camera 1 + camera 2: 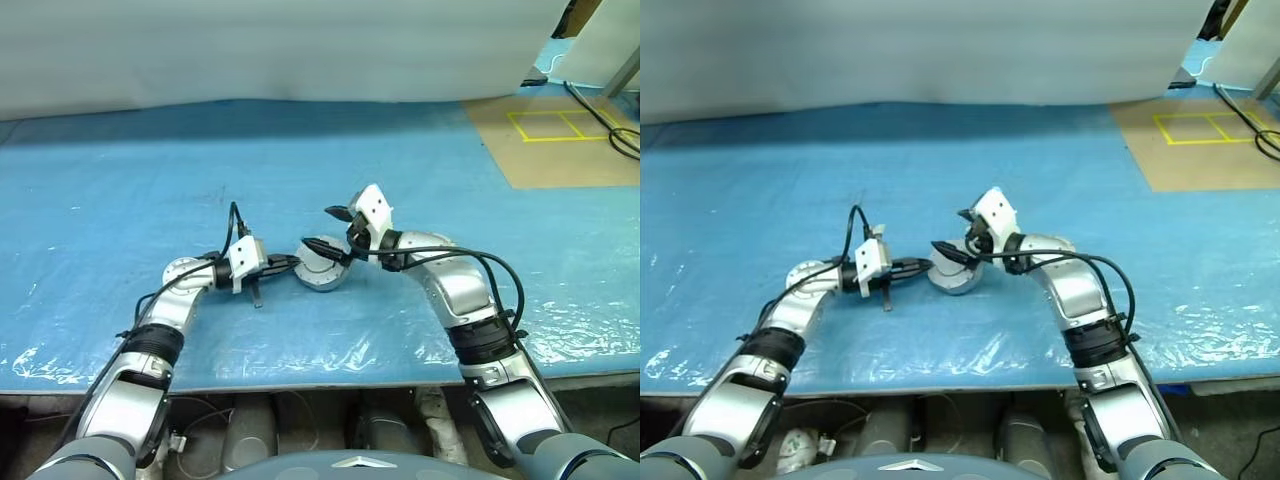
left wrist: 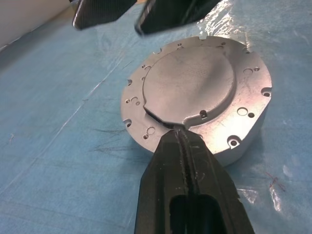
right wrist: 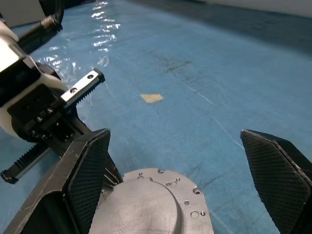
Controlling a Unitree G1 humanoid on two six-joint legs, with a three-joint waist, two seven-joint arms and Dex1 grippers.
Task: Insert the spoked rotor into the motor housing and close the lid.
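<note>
The round grey metal motor housing [image 2: 197, 100] lies flat on the blue plastic sheet [image 1: 120, 190] that covers the table, directly between the two grippers. A raised grey disc-shaped lid [image 2: 187, 87] with one notched edge sits closed on its top face, ringed by small screw holes.

The left gripper [image 2: 181, 139] reaches in level from the housing's left side, its two black fingers pressed together, their joined tip touching the lid's rim at the notch; whether they pinch anything there cannot be told. The right gripper [image 3: 190, 161] hangs just above the housing's far right edge, its textured black fingers [image 3: 90, 165] spread wide and gripping nothing, the housing lying below the gap between them. A small tan scrap [image 3: 152, 98] lies on the sheet beyond the right gripper, well apart from the housing.
</note>
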